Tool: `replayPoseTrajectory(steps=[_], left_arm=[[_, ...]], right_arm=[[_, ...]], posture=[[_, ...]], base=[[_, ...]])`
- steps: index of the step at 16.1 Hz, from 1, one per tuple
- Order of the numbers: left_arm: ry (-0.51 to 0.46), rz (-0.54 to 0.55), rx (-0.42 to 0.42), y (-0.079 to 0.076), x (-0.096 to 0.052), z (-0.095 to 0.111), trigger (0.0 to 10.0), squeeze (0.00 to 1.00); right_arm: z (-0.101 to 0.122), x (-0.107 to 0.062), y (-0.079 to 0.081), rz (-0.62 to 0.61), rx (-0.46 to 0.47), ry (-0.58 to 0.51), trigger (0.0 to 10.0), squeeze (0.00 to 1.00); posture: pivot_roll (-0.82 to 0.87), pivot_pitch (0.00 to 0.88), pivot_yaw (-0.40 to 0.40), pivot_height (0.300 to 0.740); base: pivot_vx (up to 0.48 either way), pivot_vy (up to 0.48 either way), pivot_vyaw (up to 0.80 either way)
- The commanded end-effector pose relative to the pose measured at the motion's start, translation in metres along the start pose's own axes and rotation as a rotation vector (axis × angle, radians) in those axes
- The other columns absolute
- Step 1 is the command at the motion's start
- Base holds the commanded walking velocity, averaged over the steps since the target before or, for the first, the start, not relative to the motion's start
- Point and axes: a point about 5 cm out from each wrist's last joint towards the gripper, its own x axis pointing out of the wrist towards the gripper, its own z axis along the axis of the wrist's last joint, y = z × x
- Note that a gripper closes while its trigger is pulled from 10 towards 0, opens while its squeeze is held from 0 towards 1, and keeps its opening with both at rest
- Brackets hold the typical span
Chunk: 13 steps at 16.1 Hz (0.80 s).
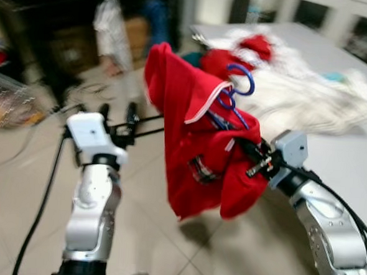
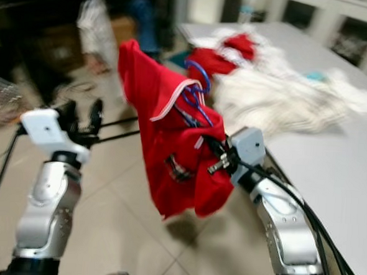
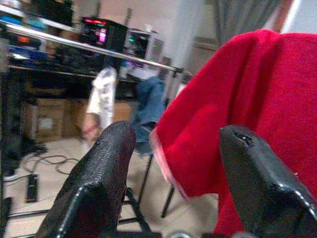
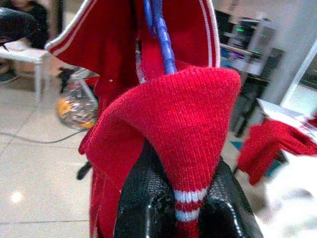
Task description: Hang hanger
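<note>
A red knit garment (image 1: 195, 144) with white stripes hangs on a blue hanger (image 1: 236, 94), whose hook pokes out above the collar. My right gripper (image 1: 252, 155) is shut on the garment's red fabric (image 4: 185, 148), holding it up over the floor beside the table. In the right wrist view the blue hanger's neck (image 4: 161, 34) rises just beyond the fingers (image 4: 143, 208). My left gripper (image 1: 117, 116) stands open to the left of the garment, with nothing between its fingers (image 3: 99, 163); the red cloth (image 3: 257, 89) hangs just past them.
A grey table (image 1: 350, 160) on the right carries white cloth (image 1: 310, 101) and more red clothes (image 1: 238, 53). A metal clothes rail (image 3: 99, 48) with hanging garments (image 1: 112, 33) stands ahead on the left. Cables lie on the tiled floor (image 1: 18, 183).
</note>
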Motion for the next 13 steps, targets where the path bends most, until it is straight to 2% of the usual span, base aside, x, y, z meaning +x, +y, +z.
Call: replayPoseTrajectory(steps=[1,3,10,13], left_arm=[[0.003,0.005,0.011,0.002,0.001,-0.001,10.0,0.0],[0.009,0.003,0.013,0.002,0.001,-0.003,10.0,0.0],[0.061,0.001,0.034,0.008,0.0,-0.019,10.0,0.0],[0.108,0.015,0.062,0.017,-0.002,-0.034,10.0,0.0]], right_arm=[[0.012,0.003,-0.002,-0.003,-0.018,-0.058,10.0,0.0],[0.011,0.004,-0.003,-0.008,-0.017,-0.054,10.0,0.0],[0.005,0.008,0.0,-0.031,-0.007,-0.04,10.0,0.0],[-0.011,0.007,0.001,-0.101,-0.014,0.005,10.0,0.0]], posture=[[-0.04,0.0,-0.01,0.74],[-0.04,0.0,-0.009,0.74],[-0.04,0.0,-0.008,0.74],[-0.04,0.0,-0.01,0.74]], base=[[0.0,0.0,0.8],[0.0,0.0,0.8],[0.0,0.0,0.0],[0.0,0.0,0.0]])
